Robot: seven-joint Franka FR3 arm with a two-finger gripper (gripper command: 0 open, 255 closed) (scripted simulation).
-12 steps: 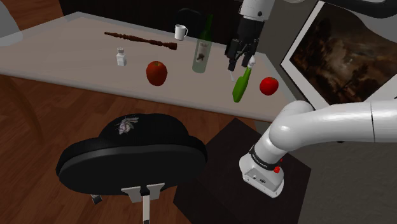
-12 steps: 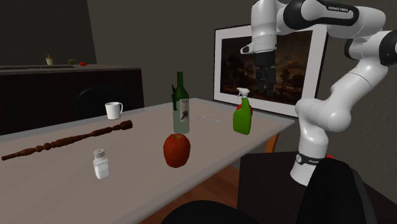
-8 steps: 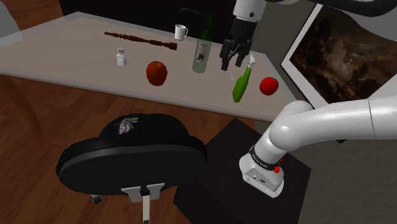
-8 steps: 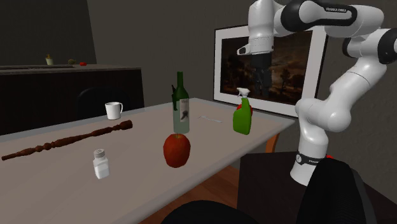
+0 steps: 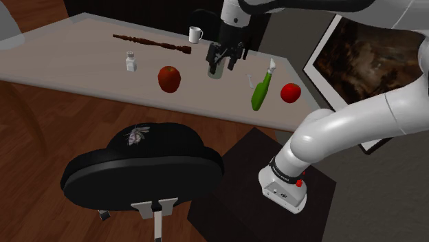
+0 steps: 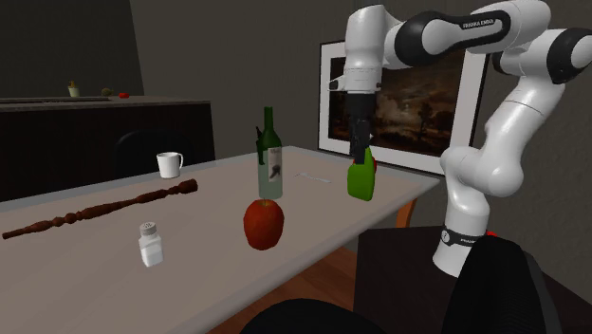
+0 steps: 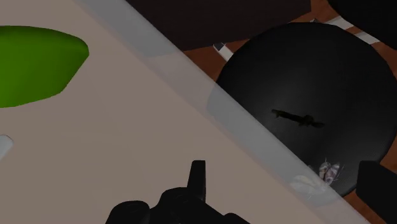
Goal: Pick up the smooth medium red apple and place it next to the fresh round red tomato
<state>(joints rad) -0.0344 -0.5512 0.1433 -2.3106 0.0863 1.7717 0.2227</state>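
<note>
Nothing done yet on this one. The apple [image 5: 169,78] sits untouched on the table [image 5: 82,62], close to its near edge in the shoulder view. The tomato [image 5: 291,93] is well apart from it, off at that view's right end of the table, with the green spray bottle [image 5: 261,89] standing between the two. The whole job is left: reach the apple, take it, lift, carry it right past the spray bottle, set it down beside the tomato.

My pincer [image 5: 218,63] hangs in the air and has hold of nothing. How wide it stands I cannot tell from here. In the shoulder view it hangs in front of the wine bottle [image 6: 269,161], up above the table and to the right of the apple. From the second exterior view it hangs just above the spray bottle's head. Looking down my own hand I see bare table, the green bottle off to one side, and the black stool [image 7: 305,108] beyond the table edge.

Against a moment ago: I was over by the spray bottle then, nearer the tomato. Now I've swung left in the shoulder view, closing on the apple. Nothing on the table has shifted.
</note>
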